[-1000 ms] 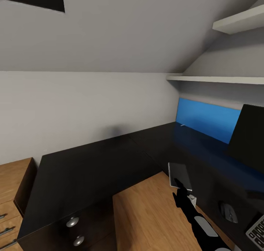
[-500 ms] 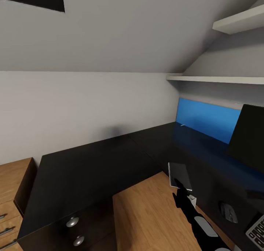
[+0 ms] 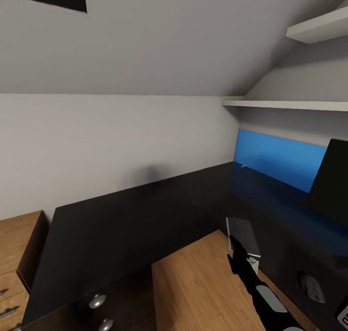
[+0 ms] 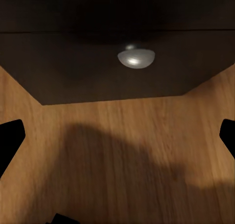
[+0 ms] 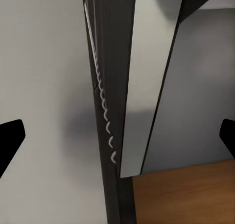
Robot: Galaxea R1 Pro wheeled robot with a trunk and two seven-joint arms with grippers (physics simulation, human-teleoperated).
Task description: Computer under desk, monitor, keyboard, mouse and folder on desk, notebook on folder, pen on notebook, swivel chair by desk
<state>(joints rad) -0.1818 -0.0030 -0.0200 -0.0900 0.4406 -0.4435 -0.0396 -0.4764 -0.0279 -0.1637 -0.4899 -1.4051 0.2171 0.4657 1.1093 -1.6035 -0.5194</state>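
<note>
Right now my right gripper (image 3: 240, 253) is up over the edge of the desk (image 3: 125, 224) and it is spread wide open. The notebook rests on the desk by my gripper, with its long side running from my gripper toward the back of the desk. It is lying flat on the black top. In my right wrist view the notebook (image 5: 147, 77) is seen edge-on, with a wavy wire spine (image 5: 105, 113) beside its pale cover. The mouse (image 3: 313, 287) sits on the desk to the right of my arm, well apart from the notebook. The monitor (image 3: 332, 183) stands further back on the right, and a corner of the keyboard (image 3: 343, 315) peeks in by the mouse. My left gripper (image 4: 117, 136) is spread wide with nothing in it, above the wood floor (image 4: 122, 160) near a drawer knob (image 4: 135, 58).
</note>
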